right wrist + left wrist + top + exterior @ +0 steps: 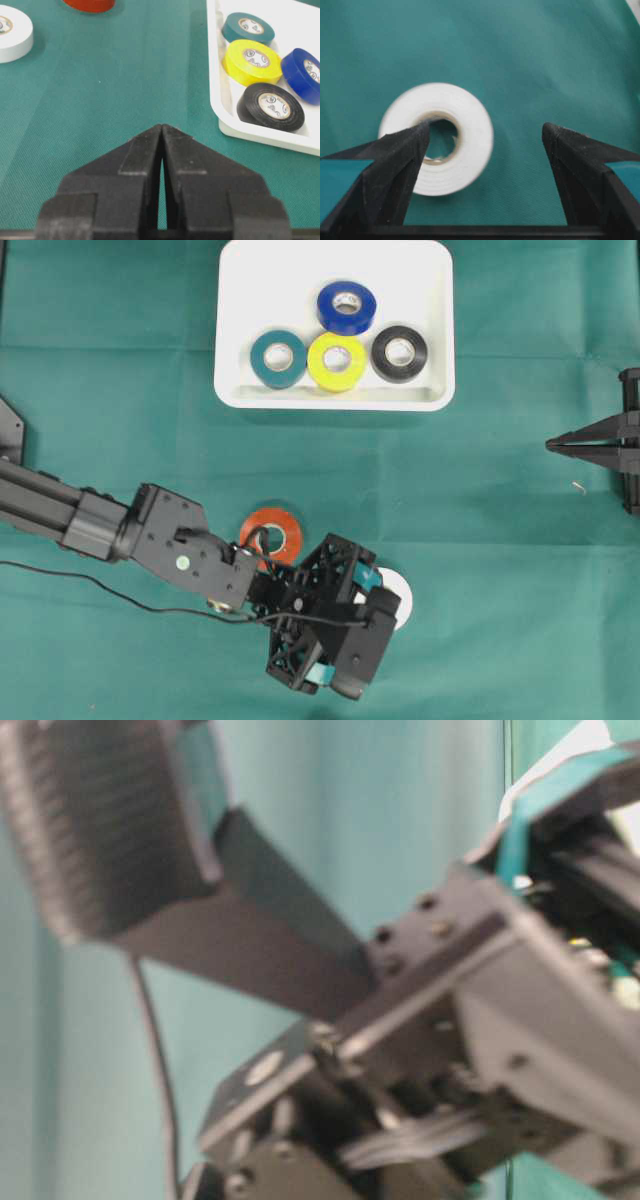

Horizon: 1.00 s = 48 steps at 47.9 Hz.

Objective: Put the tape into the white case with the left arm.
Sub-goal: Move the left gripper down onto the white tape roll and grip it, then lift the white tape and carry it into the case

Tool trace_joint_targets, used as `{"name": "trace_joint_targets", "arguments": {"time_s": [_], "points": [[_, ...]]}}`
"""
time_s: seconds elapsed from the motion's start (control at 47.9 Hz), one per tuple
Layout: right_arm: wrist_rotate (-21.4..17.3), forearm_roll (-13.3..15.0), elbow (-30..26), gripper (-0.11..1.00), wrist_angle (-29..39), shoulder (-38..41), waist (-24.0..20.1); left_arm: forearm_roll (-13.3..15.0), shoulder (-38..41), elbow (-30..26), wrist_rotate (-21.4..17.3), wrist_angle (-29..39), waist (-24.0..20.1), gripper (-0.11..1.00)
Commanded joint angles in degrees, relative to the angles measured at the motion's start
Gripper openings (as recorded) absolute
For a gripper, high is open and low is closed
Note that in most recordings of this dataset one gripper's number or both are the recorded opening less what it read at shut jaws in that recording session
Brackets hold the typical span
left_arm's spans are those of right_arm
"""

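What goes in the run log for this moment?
left gripper: open over white tape | right gripper: shut, idle | case: four rolls | orange tape: on cloth

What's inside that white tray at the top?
The shallow white plastic tray holds four tape rolls: blue, teal, yellow and black. Blue leans on yellow; nothing shows beneath them.

Worktop (120, 390) covered in green cloth. Lying directly on it: white case (232, 300) at far edge, orange tape roll (285, 530), white tape roll (465, 135) just beside.
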State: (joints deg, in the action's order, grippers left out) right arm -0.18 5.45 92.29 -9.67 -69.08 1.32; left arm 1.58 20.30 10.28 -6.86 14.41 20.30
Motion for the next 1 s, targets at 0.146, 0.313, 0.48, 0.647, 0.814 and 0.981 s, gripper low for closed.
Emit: {"name": "trace_joint_targets", "arguments": {"time_s": [0.146, 0.313, 0.48, 0.647, 0.814, 0.981], "points": [[-0.1, 0.1, -0.4, -0.09, -0.6, 0.4, 0.1, -0.1, 1.2, -2.8, 1.5, 1.3, 0.9, 0.91], [-0.1, 0.1, -0.4, -0.09, -0.6, 0.3, 0.1, -0.3, 2.6, -3.3, 1.8, 1.3, 0.3, 0.91], [-0.1, 0.1, -0.4, -0.09, -0.6, 0.3, 0.1, -0.3, 3.9, -3.6, 1.8, 1.2, -0.8, 0.91], [-0.1, 0.1, -0.4, -0.09, -0.6, 0.3, 0.1, -0.3, 4.9, -4.1, 1.8, 1.3, -1.6, 0.91], [-0.1, 0.1, -0.4, -0.09, -0.6, 0.3, 0.1, -0.3, 5.6, -4.6, 1.8, 1.3, -1.7, 0.90], [-0.1, 0.1, -0.4, -0.09, -0.6, 0.3, 0.1, -0.3, 7.2, -5.8, 2.2, 1.3, -1.4, 0.90]]}}
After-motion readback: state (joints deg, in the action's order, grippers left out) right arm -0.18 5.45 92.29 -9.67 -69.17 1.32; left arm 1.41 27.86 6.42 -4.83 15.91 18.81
